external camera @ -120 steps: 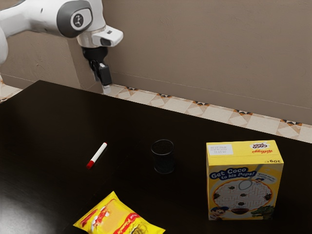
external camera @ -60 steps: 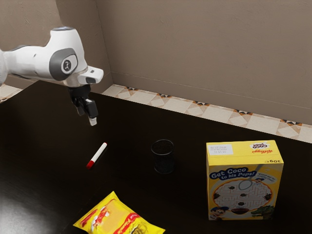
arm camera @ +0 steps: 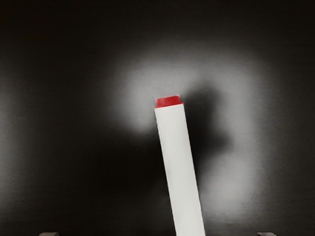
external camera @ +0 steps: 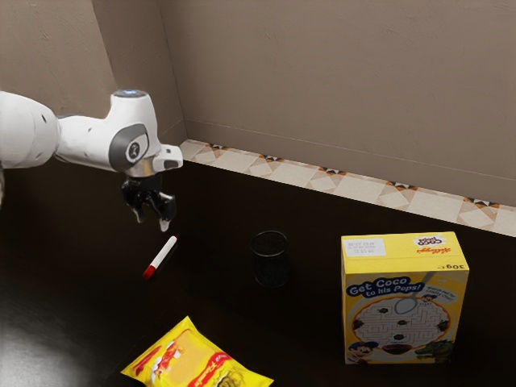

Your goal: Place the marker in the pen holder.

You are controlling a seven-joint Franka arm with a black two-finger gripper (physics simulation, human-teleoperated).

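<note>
One marker [external camera: 164, 254] is noted lying on the table [external camera: 218, 214], toward the exterior view's left, outside the pen holder [external camera: 270, 262]. It is a slim, straight cylinder with a smooth white barrel and a red cap [external camera: 149, 272] at the near end; the far end finishes in a short red plug [arm camera: 169, 102], slightly narrower than the barrel. The marker lies at a slant, its capped end further left. The gripper [external camera: 153, 222] is above the table near the plug end, fingers spread wide and pointing down, with nothing gripped; in the wrist view the barrel lies between the fingertips, touching neither.

The pen holder stands upright to the right of the marker, well apart from it: black, round-mouthed, with a thin rim and roughly cylindrical wall. The tabletop is black and smooth, showing pale, soft-edged reflections, with a dark shadow beside the barrel.

Further right stands a yellow cereal box [external camera: 403, 310], flat-sided and sharp-cornered, printed with a maze and cartoon figures. At the near side lies a yellow snack bag [external camera: 193, 363], with red markings and a glossy, creased surface. On the far side, patterned floor tiles [external camera: 298, 176] meet a plain brown wall [external camera: 339, 81]
</note>
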